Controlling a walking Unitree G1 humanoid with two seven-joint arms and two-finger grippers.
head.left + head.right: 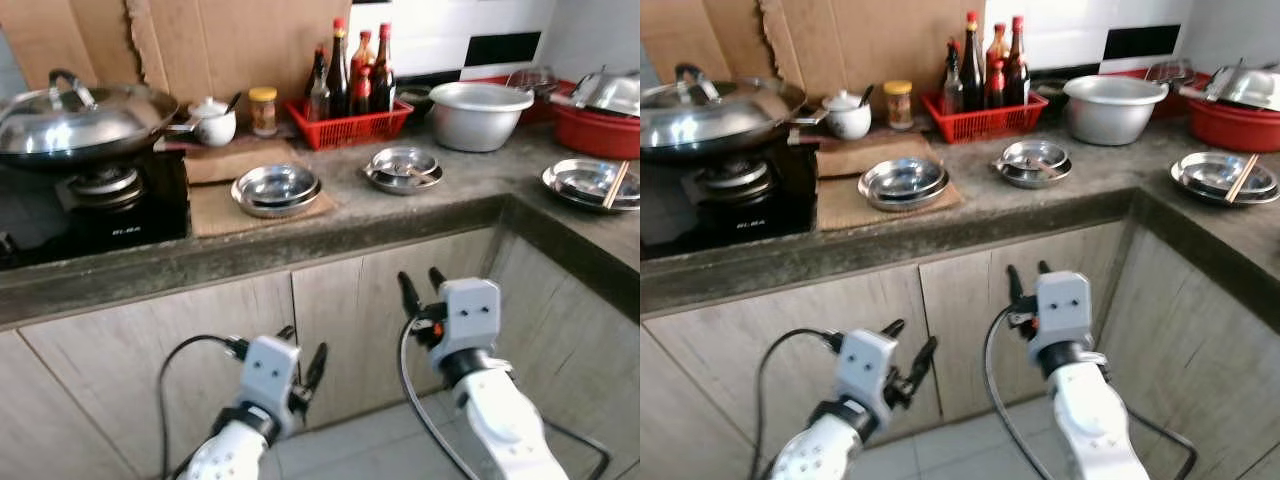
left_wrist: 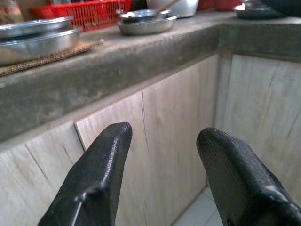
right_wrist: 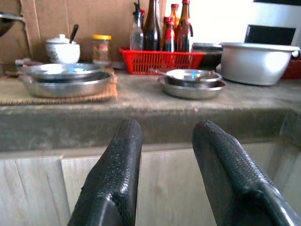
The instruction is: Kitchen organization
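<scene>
Two grippers are held low before the cupboard doors (image 1: 330, 320), beneath the bench (image 1: 420, 215) edge. At lower left of the frame the left gripper (image 1: 304, 352) is seen with fingers spread, nothing between them; at lower centre the right gripper (image 1: 423, 286) is likewise parted and empty. Stacked steel bowls (image 1: 276, 188) are seen on a mat at mid-bench, a second steel dish (image 1: 403, 168) just to their right. A red basket (image 1: 350, 124) of bottles is set behind, a lidded wok (image 1: 75, 120) at upper left.
</scene>
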